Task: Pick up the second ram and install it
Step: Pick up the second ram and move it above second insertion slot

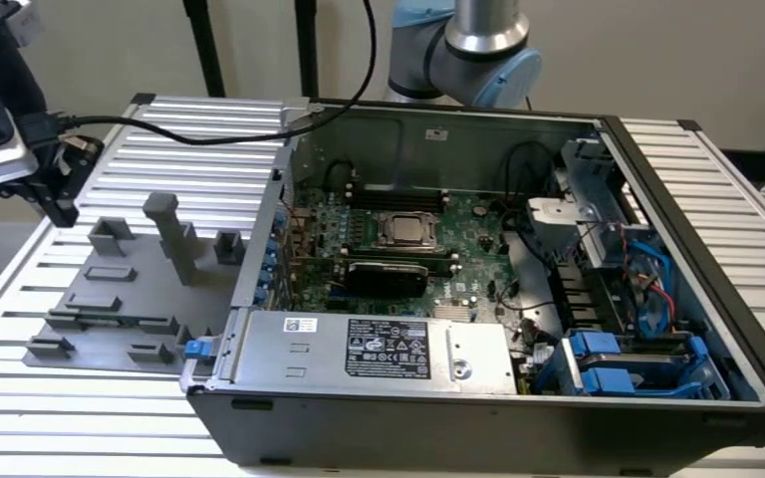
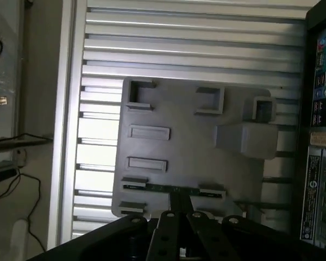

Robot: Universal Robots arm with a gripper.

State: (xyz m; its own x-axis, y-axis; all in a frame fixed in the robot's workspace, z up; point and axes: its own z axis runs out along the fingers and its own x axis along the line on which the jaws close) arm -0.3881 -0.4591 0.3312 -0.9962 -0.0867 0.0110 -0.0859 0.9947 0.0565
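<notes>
Thin green circuit-board ram stick (image 2: pixel 157 188) stands on edge in end cradles of grey moulded fixture plate (image 2: pixel 190 141), near one plate edge. Long axis points toward open black computer case (image 1: pixel 489 418). I read black gripper (image 2: pixel 180 205) as lined up over stick's middle, above it, not touching. Fingers pinched fully together, gripping nothing.

We see a plain beige wall (image 1: pixel 675 50) at the back, before it our desk (image 1: pixel 104 398) of ribbed silver slats, two dark poles (image 1: pixel 202 40) upright before that wall, a black cable (image 1: pixel 156 126) trailing over the slats, soft even light throughout.
</notes>
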